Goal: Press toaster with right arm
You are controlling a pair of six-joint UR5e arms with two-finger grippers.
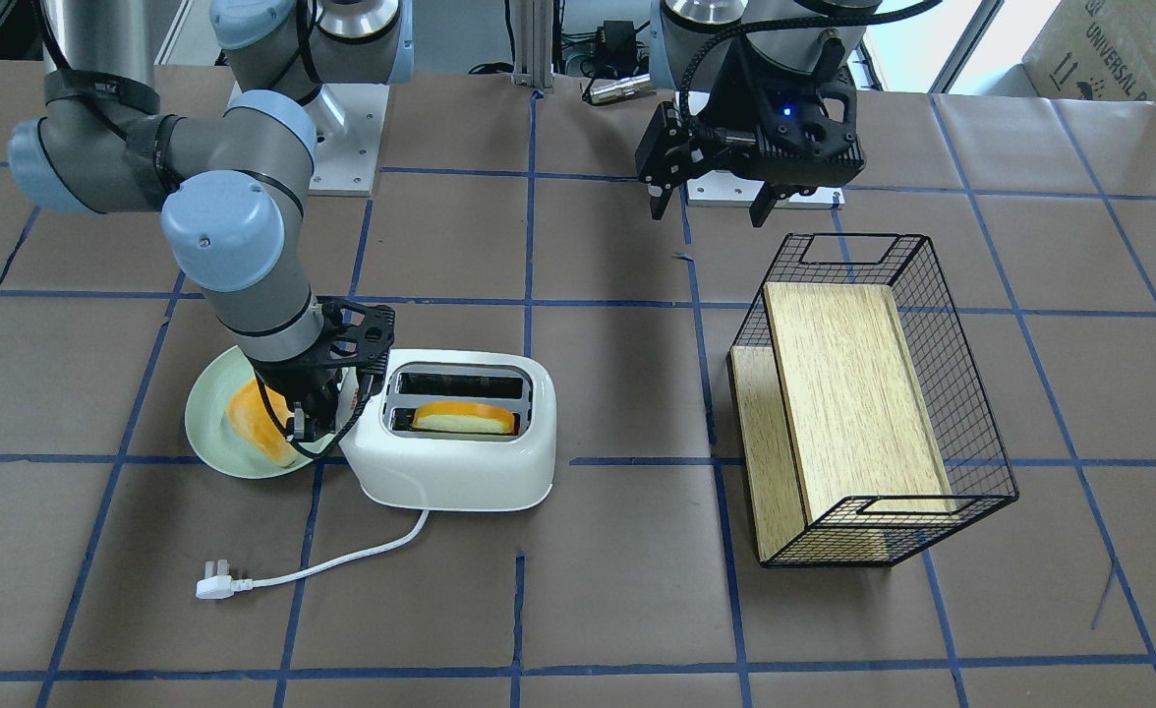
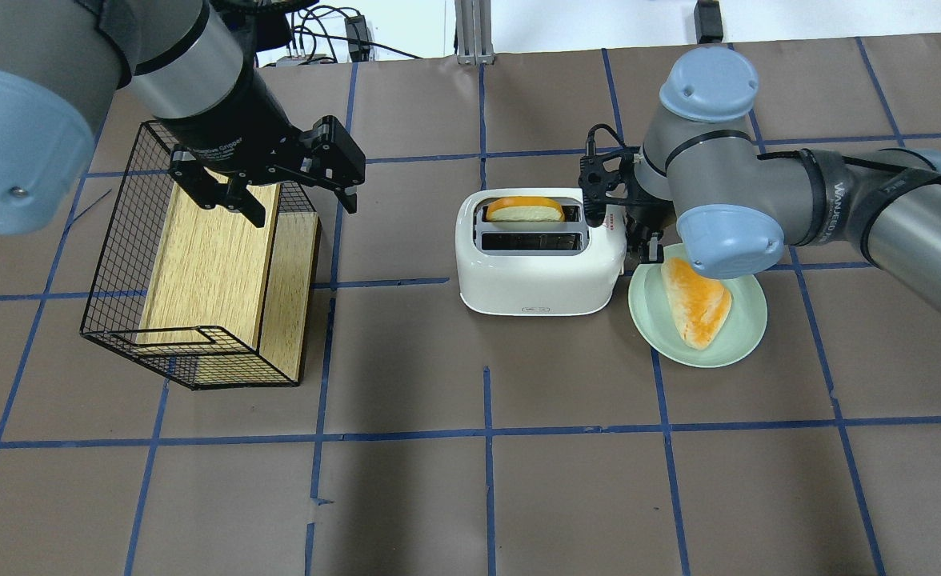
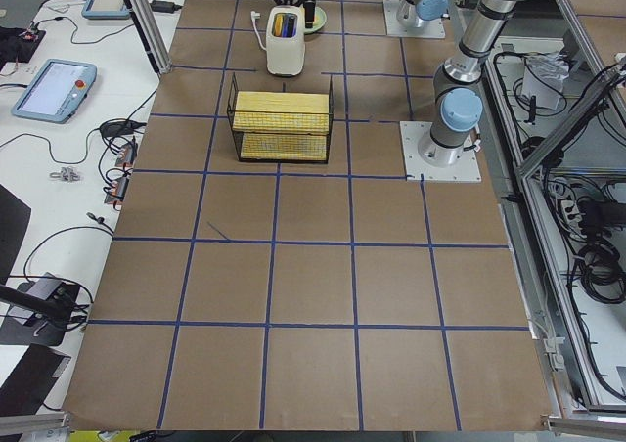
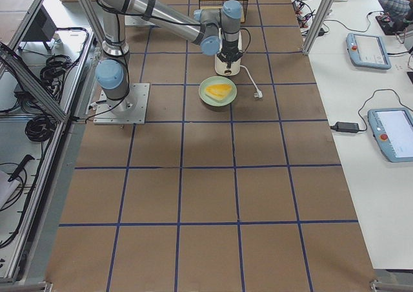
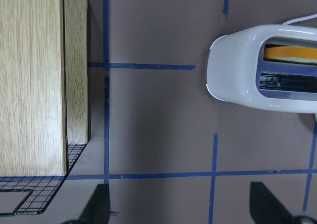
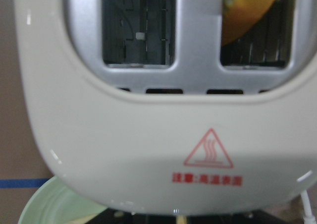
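The white two-slot toaster stands on the table with an orange-crusted bread slice in one slot. My right gripper is down at the toaster's end, between it and a green plate, with its fingers together. The right wrist view shows the toaster's top very close, with the red warning triangle. My left gripper is open and empty, hovering by the wire basket. The left wrist view shows its fingertips apart and the toaster at the right.
A pale green plate with a bread slice lies beside the toaster under the right arm. The toaster's white cord and plug trail on the table. A black wire basket with wood boards lies on its side.
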